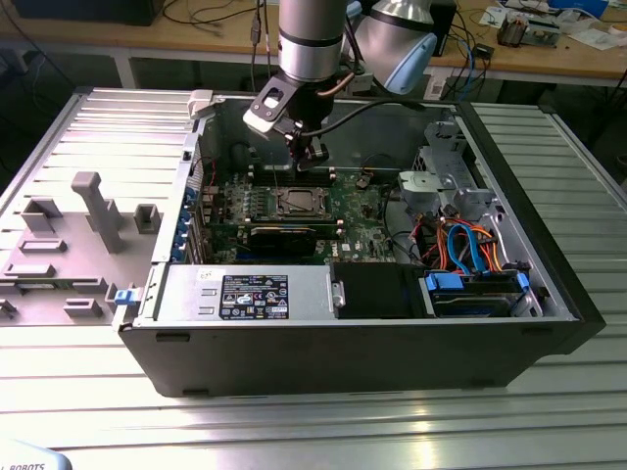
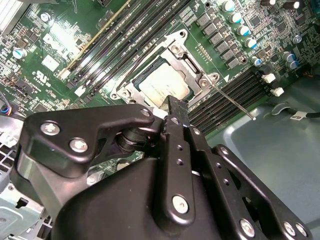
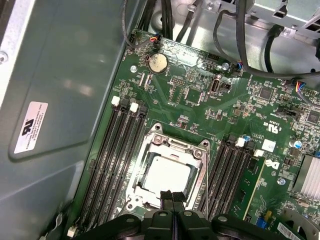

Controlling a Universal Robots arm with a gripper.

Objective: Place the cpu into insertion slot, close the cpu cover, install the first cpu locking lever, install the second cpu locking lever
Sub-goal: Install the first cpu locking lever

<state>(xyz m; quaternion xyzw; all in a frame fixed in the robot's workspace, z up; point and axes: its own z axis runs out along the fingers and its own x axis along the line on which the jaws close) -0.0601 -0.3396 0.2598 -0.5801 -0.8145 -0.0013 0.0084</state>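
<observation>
The cpu (image 3: pixel 166 175) lies in the insertion slot (image 1: pixel 298 203) on the green board, its silvery top facing up. The cpu cover (image 3: pixel 145 159), a metal frame, lies flat around it; in the second wrist view the cpu (image 2: pixel 164 84) shows through the cover's (image 2: pixel 186 64) window. A thin locking lever (image 2: pixel 231 99) sticks out from one corner of the slot, away from the frame. My gripper (image 3: pixel 173 196) hovers just above the slot's edge, its black fingers (image 2: pixel 176 111) pressed together with nothing between them. In the exterior view the gripper (image 1: pixel 310 155) hangs just behind the slot.
Long black memory slots (image 3: pixel 114 155) run along both sides of the socket. A black expansion card (image 1: pixel 282 238) stands in front of it. Cables and a drive cage (image 1: pixel 460 245) fill the case on the exterior view's right. The case walls (image 1: pixel 343 352) ring the board.
</observation>
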